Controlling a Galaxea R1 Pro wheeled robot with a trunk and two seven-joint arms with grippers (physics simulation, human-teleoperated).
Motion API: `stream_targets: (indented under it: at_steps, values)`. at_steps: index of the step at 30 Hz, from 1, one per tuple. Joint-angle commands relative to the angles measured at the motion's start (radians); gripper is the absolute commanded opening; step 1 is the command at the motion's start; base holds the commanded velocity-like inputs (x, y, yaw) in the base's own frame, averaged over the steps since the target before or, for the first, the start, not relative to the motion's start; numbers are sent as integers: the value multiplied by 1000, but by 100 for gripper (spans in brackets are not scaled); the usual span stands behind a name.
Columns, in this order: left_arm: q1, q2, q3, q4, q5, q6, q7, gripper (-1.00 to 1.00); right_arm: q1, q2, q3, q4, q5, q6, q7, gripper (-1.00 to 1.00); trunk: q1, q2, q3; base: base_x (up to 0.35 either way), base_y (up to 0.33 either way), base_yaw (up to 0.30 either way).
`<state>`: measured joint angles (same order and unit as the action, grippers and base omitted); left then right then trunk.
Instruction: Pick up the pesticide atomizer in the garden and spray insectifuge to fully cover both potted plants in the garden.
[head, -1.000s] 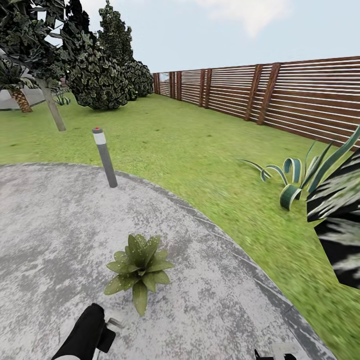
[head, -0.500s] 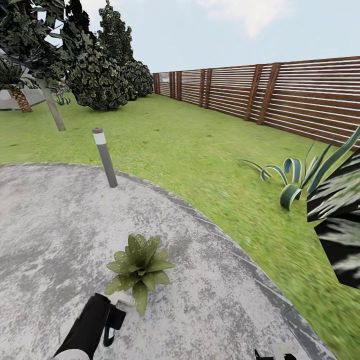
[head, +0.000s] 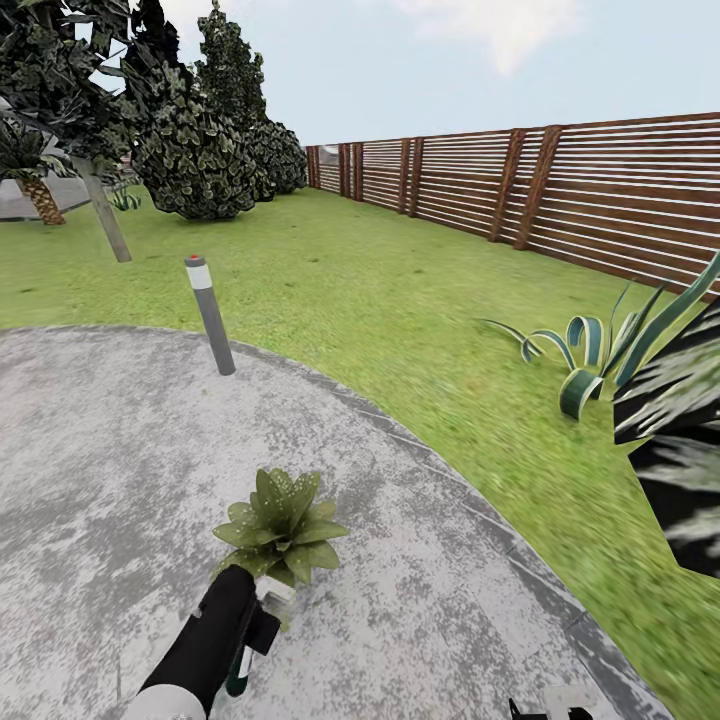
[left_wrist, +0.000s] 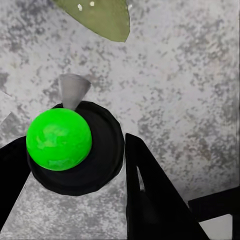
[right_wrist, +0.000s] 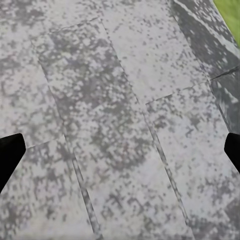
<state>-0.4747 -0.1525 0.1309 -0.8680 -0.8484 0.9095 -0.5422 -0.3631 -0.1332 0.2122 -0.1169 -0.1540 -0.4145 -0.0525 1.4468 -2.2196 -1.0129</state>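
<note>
One potted plant (head: 280, 522), a low rosette of broad green leaves, stands on the grey paved circle (head: 90, 480) just ahead of me. My left gripper (head: 255, 625) is shut on the pesticide atomizer (head: 240, 668), with its dark-green body and white band hanging below the hand. The pale trigger head (head: 275, 590) is just short of the plant's near leaves. In the left wrist view, black fingers (left_wrist: 150, 200) flank the atomizer's round top (left_wrist: 60, 140), its grey nozzle (left_wrist: 74, 90) pointing toward a leaf (left_wrist: 102, 17). My right gripper (right_wrist: 120, 152) is open over bare paving, low at the picture's edge (head: 545, 710).
A grey bollard light (head: 210, 315) stands at the paving's far edge. A striped agave (head: 595, 360) grows on the lawn at the right, with a large dark striped leaf (head: 680, 450) close by. The slat fence (head: 560, 190) runs along the right and trees (head: 190, 140) stand at the back left.
My left arm has moved forward with the atomizer, from well short of the plant to just short of its near leaves. The camera and right arm have held still.
</note>
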Motion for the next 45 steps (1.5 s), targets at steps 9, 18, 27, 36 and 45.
stream_targets:
  at_steps: [9, 18, 27, 36, 45]
  values:
    - [12, 54, 0, -8, 33, -8, -91, -100, 0, 0, 10, 0, -9, -3, -3, 100, 0, 0, -1, 0, 0, 0]
    - [-3, 35, -143, -23, 37, 42, -93, -100, 0, 0, 9, 0, -10, -3, -3, 100, 0, 0, -1, 0, 0, 0]
    - [-3, 34, -146, -23, 36, 55, -93, -100, 0, 0, 9, 0, -9, -3, -3, 100, 0, 0, -1, 0, 0, 0]
    - [-37, 29, -142, -72, 40, 91, -95, -100, 0, 0, 9, 0, -10, -3, -3, 100, 0, 0, -1, 0, 0, 0]
    - [-38, 28, -143, -73, 38, 91, -143, -100, 0, 0, 9, 0, -9, -3, -3, 100, 0, 0, -1, 0, 0, 0]
